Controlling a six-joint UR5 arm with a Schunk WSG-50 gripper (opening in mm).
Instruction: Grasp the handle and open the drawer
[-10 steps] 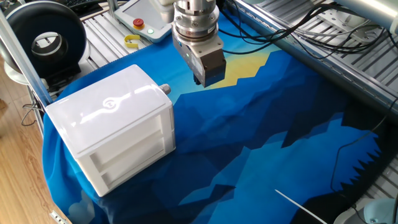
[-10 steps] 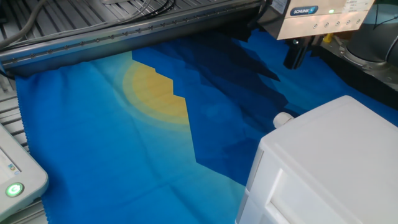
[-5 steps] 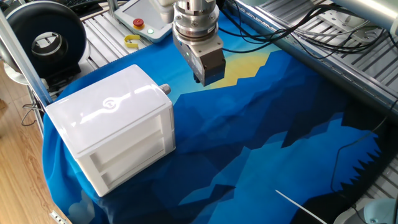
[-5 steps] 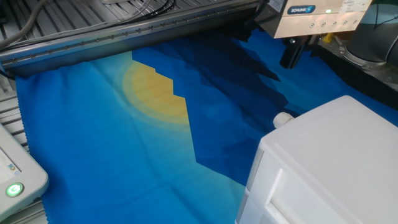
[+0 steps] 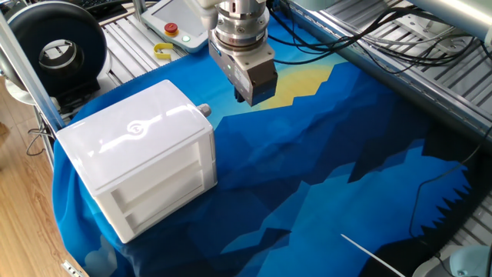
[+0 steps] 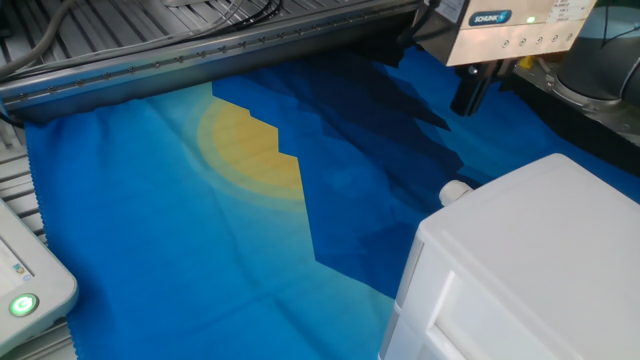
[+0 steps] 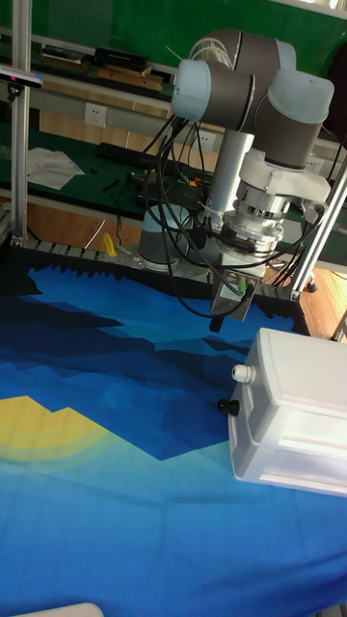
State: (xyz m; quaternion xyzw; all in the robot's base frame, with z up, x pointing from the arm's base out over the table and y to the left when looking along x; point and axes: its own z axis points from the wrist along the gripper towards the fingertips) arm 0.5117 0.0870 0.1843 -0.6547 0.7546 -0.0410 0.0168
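The white cabinet [image 5: 134, 154] with a swirl logo stands on the blue cloth. A small grey handle [image 5: 204, 110] sticks out of its far side and shows as a pale stub in the other fixed view [image 6: 455, 191] and the tall view [image 7: 241, 372]. The drawer sits shut in the cabinet; only its narrow knob-bearing face [image 7: 247, 393] shows. My gripper [image 5: 245, 97] hangs above the cloth, up and to the right of the handle and apart from it, also seen from the opposite side [image 6: 468, 98] and from the front [image 7: 224, 316]. Its dark fingers overlap in every view.
Knobless ribbed panels [image 5: 165, 188] face the front. A pendant with a red button [image 5: 171, 29] and a yellow hook [image 5: 163, 51] lie behind the cabinet. A black reel [image 5: 58, 50] stands at the back left. Aluminium rails [image 6: 200, 45] and cables border the cloth.
The gripper has shifted slightly up and left in one fixed view, staying clear of the handle. The cabinet and drawer have not moved.
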